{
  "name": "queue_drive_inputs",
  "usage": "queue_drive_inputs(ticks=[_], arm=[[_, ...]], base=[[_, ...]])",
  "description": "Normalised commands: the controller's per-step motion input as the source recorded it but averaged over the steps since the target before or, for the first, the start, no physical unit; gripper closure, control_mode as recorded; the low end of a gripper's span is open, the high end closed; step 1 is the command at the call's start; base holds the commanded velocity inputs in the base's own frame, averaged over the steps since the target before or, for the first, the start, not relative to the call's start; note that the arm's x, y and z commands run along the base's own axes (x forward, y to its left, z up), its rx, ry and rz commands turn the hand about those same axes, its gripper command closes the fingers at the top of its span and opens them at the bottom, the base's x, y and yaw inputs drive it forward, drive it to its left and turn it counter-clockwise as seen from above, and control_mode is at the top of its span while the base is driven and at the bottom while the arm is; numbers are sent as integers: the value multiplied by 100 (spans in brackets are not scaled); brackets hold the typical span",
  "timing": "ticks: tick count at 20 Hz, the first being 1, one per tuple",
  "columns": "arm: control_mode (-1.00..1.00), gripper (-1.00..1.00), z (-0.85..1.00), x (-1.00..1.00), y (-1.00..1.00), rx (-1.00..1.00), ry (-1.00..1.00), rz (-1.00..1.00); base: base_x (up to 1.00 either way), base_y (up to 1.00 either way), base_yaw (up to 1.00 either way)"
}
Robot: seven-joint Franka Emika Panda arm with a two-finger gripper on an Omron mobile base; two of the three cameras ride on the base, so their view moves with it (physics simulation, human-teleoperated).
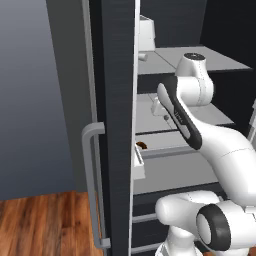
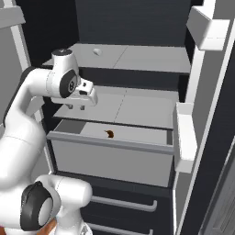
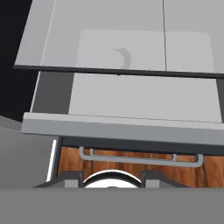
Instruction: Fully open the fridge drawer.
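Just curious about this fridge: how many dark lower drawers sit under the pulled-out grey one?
2 visible: upper dark drawer directly beneath the fridge drawer, lower dark drawer at the frame's bottom edge. More may be hidden below.

My left base view looks forward past the edge of the open fridge door (image 1: pixel 117 125), from behind my arm (image 1: pixel 210 145). My right base view faces the fridge interior from the other side, above the fridge drawer (image 2: pixel 110 156). Both share the shelves (image 2: pixel 124 108) and that drawer. My hand view looks steeply down on the drawer from close above.
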Motion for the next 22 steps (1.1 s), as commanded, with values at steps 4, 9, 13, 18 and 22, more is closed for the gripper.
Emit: queue_drive_inputs(ticks=[4,9,13,18,22], arm=[[-100,-100,-4,-18,-8,0,0,0],[-100,-100,-7,-29,-12,0,0,-1],[-100,-100,-9,-56,-27,0,0,-3],[-100,-100,-9,-60,-15,0,0,-1],[-100,-100,-4,-31,-30,0,0,0]], base=[[0,0,0],[0,0,0],[0,0,0],[0,0,0],[0,0,0]])
